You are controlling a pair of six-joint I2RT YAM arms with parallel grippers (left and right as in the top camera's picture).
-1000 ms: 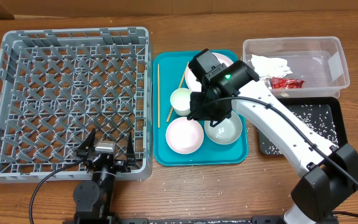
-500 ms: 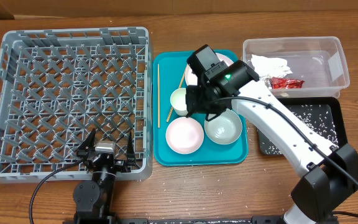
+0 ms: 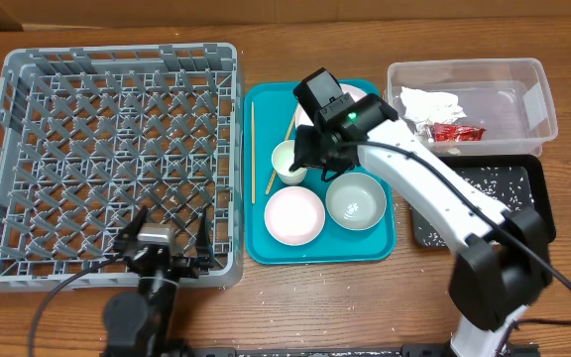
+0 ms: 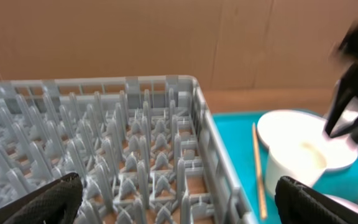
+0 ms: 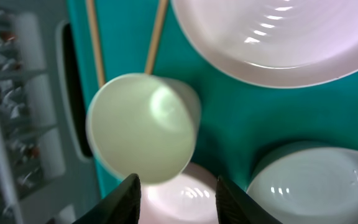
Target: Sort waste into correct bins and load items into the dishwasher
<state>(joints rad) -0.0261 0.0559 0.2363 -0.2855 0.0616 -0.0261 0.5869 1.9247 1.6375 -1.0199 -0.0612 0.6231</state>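
The small white cup (image 3: 290,162) is smooth, round and glossy. It sits upright, mouth up, on the teal tray (image 3: 258,248), right beside 2 thin wooden chopsticks (image 3: 252,149) whose long axis runs front to back on the table. The right gripper (image 5: 178,199) hangs over the cup, fingers partly spread, gripping nothing. The left gripper (image 4: 179,186) is spread wide over the grey lattice rack (image 3: 28,69), also empty.

Right claw (image 3: 305,159) hangs right at the small cup (image 3: 286,163) on the teal tray (image 3: 266,248), small plate (image 3: 294,215) and bowl (image 3: 356,201) just beside it. Napkin (image 3: 431,102) and red wrapper (image 3: 455,132) sit in the clear tub (image 3: 533,74); grey rack (image 3: 117,149) stands left.
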